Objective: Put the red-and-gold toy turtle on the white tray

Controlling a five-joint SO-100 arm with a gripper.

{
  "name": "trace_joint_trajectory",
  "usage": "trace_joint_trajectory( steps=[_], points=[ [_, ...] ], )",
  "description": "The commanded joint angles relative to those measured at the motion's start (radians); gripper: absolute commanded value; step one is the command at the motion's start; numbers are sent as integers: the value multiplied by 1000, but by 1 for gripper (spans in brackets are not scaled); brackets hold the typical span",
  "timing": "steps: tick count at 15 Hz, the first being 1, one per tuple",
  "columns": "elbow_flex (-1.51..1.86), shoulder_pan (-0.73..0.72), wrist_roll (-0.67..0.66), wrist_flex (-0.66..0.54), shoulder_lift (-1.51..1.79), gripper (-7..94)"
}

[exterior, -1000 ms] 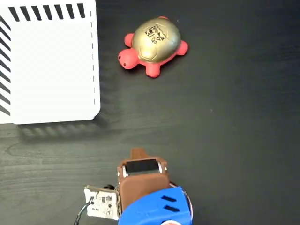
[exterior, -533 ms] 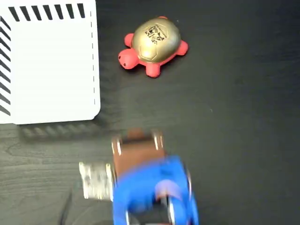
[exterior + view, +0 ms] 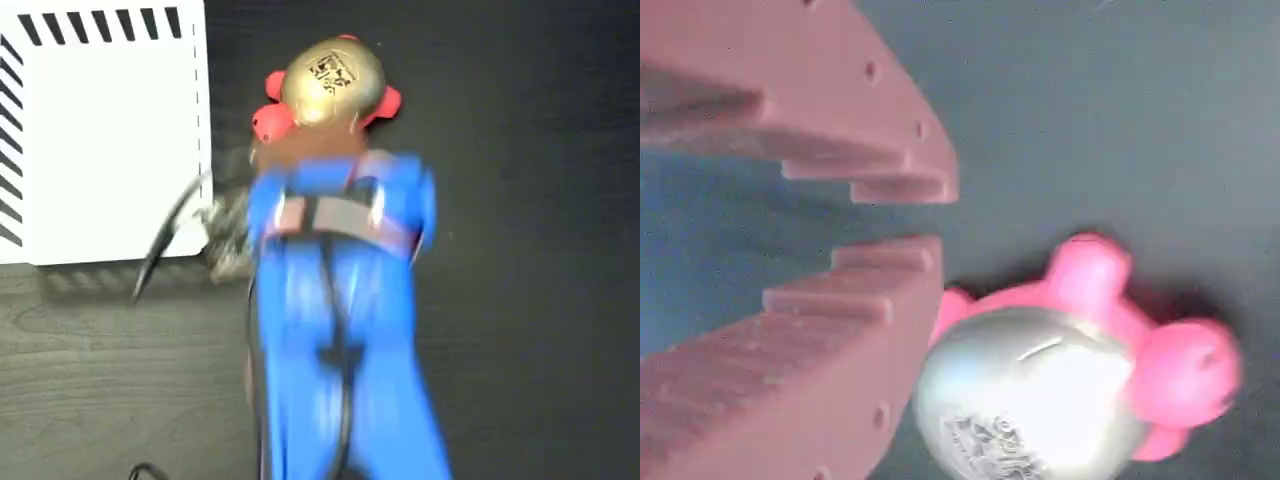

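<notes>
Since half a second ago the blue arm (image 3: 340,320) has swept up the dark table (image 3: 540,300) and now covers the near side of the red-and-gold toy turtle (image 3: 333,82); motion blur smears it. Left of it, the white tray (image 3: 100,140) is cut off by the frame. In the wrist view the gripper (image 3: 935,220) has its fingers slightly parted, nothing between them, the turtle just beside the lower finger (image 3: 830,370). Its shell's black mark is unreadable.

One turtle (image 3: 333,80), one tray (image 3: 100,140).
</notes>
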Motion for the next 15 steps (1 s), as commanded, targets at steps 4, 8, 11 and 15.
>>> trace_joint_trajectory(
  steps=[4, 8, 11, 15],
  points=[
    [-492, 18, -150, 84, -331, 0],
    [-678, 32, -272, 166, -459, 0],
    [-805, 32, -293, 193, -534, 4],
    [-927, 17, -327, 284, -626, 34]
  ],
)
